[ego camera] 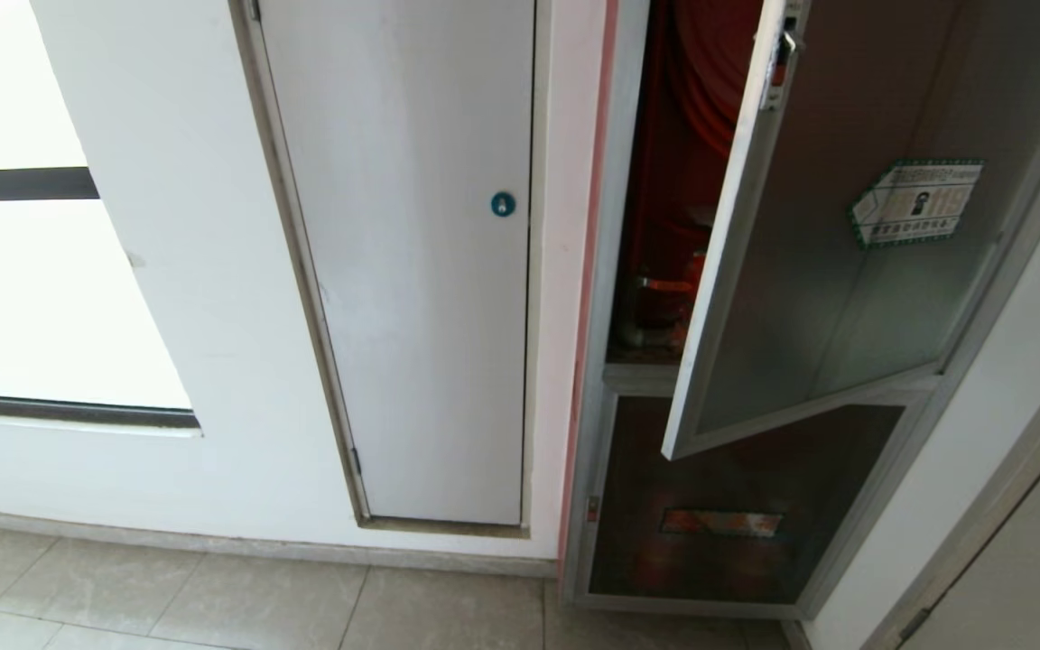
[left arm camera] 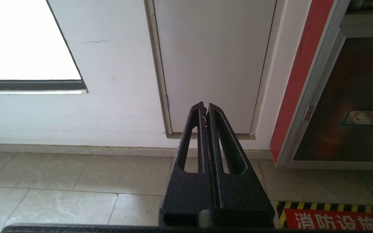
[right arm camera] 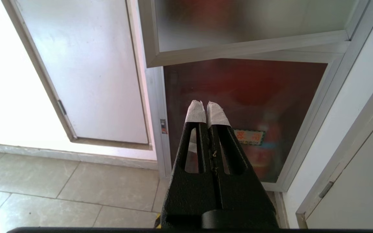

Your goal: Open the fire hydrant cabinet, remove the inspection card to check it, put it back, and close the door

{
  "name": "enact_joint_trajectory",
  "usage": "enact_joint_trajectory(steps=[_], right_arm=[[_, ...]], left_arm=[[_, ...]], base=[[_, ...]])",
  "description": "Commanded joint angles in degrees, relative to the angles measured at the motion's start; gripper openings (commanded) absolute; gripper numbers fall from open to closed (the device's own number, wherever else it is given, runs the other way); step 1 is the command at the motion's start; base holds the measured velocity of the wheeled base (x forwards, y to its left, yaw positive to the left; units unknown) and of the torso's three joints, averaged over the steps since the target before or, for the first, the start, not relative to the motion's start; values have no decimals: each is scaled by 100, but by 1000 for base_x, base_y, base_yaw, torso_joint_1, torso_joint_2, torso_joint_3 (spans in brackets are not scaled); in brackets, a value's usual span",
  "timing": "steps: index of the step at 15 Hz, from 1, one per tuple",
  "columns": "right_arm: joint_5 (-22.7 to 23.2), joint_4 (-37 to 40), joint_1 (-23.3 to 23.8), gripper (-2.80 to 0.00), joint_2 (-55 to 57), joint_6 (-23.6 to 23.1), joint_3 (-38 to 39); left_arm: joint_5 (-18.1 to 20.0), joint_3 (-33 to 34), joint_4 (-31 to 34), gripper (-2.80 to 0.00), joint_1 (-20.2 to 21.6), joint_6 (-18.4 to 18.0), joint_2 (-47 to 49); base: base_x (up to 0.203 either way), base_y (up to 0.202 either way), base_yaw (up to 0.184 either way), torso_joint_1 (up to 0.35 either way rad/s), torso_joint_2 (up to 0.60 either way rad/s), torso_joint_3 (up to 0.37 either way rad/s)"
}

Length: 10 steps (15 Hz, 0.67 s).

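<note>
Both grippers pinched closed, holding nothing: right gripper (right arm camera: 207, 106) low before the aluminium-framed red fire hydrant cabinet (ego camera: 655, 226), left gripper (left arm camera: 205, 108) off toward the white panel door (ego camera: 412, 253). One tinted glass door (ego camera: 845, 244) ajar above, long axis vertical; right arm nearer. Inspection card not visible.

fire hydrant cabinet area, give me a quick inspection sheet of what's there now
surface: tiled floor, bare where seen
job's things: cabinet with door swung partly open, red interior showing; sticker on the glass; inspection card not seen
clutter: nothing seen
grippers: left gripper shut, empty, low before the white door; right gripper shut, empty, before the lower pane
cables: nothing seen
surroundings: white wall, window, hazard-striped floor sign
</note>
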<state>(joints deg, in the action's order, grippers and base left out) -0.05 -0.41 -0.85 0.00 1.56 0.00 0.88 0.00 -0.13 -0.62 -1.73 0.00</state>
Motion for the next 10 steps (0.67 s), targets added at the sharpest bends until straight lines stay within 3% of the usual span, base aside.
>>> enact_joint_trajectory(steps=[1,10], right_arm=[[-4,-2,-3,-280,9,2,18],[-4,-2,-3,-280,9,2,18]], left_arm=[[-9,35,-4,-280,1,27,9],[-9,35,-4,-280,1,32,9]], base=[[0,0,0,0,0,0],[0,0,0,0,0,0]])
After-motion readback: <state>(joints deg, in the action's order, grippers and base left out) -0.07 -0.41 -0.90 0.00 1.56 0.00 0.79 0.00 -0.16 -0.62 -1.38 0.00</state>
